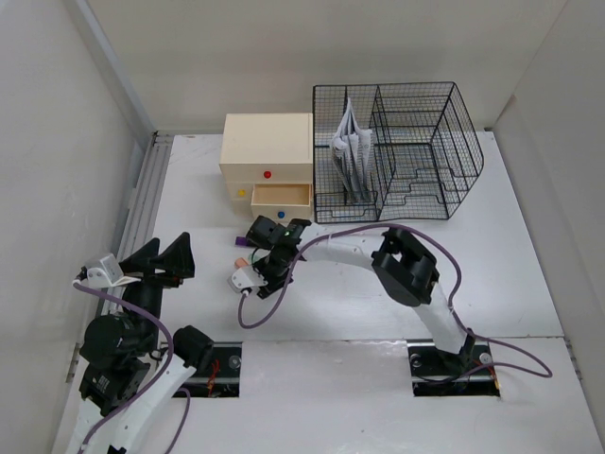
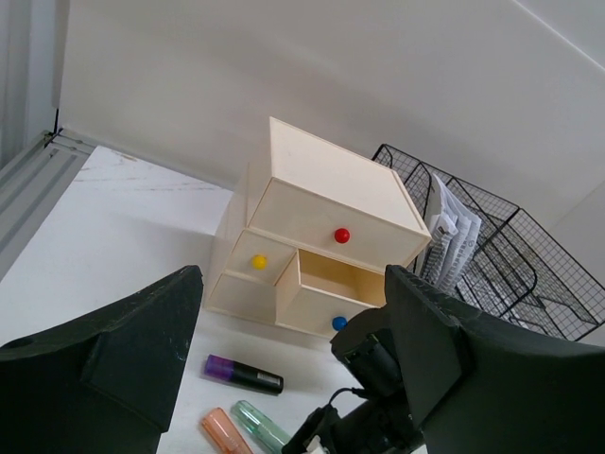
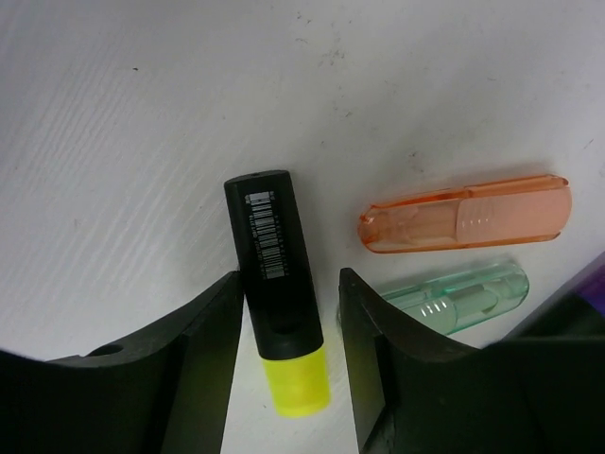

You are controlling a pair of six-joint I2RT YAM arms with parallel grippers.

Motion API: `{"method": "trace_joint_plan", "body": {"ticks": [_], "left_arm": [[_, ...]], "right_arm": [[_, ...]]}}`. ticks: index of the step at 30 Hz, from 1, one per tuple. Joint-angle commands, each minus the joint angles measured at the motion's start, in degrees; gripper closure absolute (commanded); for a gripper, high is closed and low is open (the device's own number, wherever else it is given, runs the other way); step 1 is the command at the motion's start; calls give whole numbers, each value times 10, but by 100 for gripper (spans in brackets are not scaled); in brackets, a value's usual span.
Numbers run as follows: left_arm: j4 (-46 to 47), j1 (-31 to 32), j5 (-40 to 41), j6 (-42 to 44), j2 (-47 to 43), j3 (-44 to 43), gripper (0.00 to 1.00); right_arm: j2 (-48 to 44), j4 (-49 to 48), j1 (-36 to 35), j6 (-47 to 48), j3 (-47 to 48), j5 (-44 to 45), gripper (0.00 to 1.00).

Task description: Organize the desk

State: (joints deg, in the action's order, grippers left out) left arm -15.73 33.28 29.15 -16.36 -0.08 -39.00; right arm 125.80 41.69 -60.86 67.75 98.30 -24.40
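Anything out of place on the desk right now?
Loose on the desk before the drawer box: purple highlighter, orange highlighter, green highlighter, and black-yellow highlighter, straddled by the right gripper. The blue-knob drawer stands pulled out.

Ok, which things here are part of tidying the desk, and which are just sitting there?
Part of the job: desk; yellow highlighter, straddled by the right pincer; orange highlighter; green highlighter; purple-capped highlighter; drawer box, one drawer open.
Probably just there: wire rack; papers standing in it.
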Motion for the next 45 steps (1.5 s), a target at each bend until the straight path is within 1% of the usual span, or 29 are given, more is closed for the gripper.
{"method": "trace_joint_plan", "body": {"ticks": [1, 6, 8, 9, 10, 11, 15, 17, 18, 20, 21, 22, 24, 25, 26, 29, 30, 32, 34, 36, 37, 41, 45], "left_arm": [[15, -1, 5, -2, -59, -5, 25], [15, -1, 5, -2, -64, -5, 24], [15, -1, 5, -2, -64, -5, 24], [15, -1, 5, -2, -64, -5, 24], [15, -1, 5, -2, -64, -5, 24], [15, -1, 5, -2, -64, -5, 24], [15, -1, 5, -2, -70, -5, 24], [15, -1, 5, -2, -70, -5, 24], [15, -1, 5, -2, -70, -5, 24], [15, -1, 5, -2, -70, -5, 24], [15, -1, 5, -2, -70, -5, 24], [15, -1, 5, -2, -70, -5, 24], [15, -1, 5, -2, -70, -5, 24], [15, -1, 5, -2, -70, -5, 24], [15, -1, 5, -2, -70, -5, 24], [15, -1, 5, -2, -70, -5, 24], [15, -1, 5, -2, -70, -5, 24], [15, -1, 5, -2, -70, -5, 24], [15, -1, 5, -2, -70, -5, 24], [15, -1, 5, -2, -70, -5, 24], [15, -1, 5, -2, -70, -5, 24], [15, -1, 5, -2, -64, -5, 24], [15, -1, 5, -2, -59, -5, 24]], "right_arm": [[19, 45, -6, 19, 36, -1, 50], [52, 90, -6, 24, 58, 4, 54], [64, 142, -6, 30, 79, 4, 58], [78, 178, -6, 36, 87, 4, 62], [83, 178, -6, 36, 92, 4, 64], [83, 205, -6, 42, 92, -1, 66], [89, 219, -6, 42, 84, -1, 77], [66, 203, -6, 23, 71, -1, 84], [55, 167, -6, -7, 56, -1, 86], [10, 126, -6, -39, 42, -1, 89], [-6, 80, -6, -59, 37, -1, 91], [-22, 58, -6, -106, 37, -1, 92], [-69, 23, -6, -148, 37, 4, 94], [-100, -22, -6, -192, 30, 24, 94], [-114, -39, -6, -204, 25, 24, 94], [-145, -96, -6, -254, 25, 79, 94], [-160, -107, -6, -263, 19, 118, 94], [-179, -146, -6, -287, 13, 159, 95], [-186, -164, 1, -293, 8, 216, 95], [-191, -188, 7, -304, 2, 254, 95], [-197, -198, 7, -304, -6, 293, 95], [-186, -221, 29, -310, 0, 374, 95], [-172, -231, 54, -323, 14, 414, 94]]}}
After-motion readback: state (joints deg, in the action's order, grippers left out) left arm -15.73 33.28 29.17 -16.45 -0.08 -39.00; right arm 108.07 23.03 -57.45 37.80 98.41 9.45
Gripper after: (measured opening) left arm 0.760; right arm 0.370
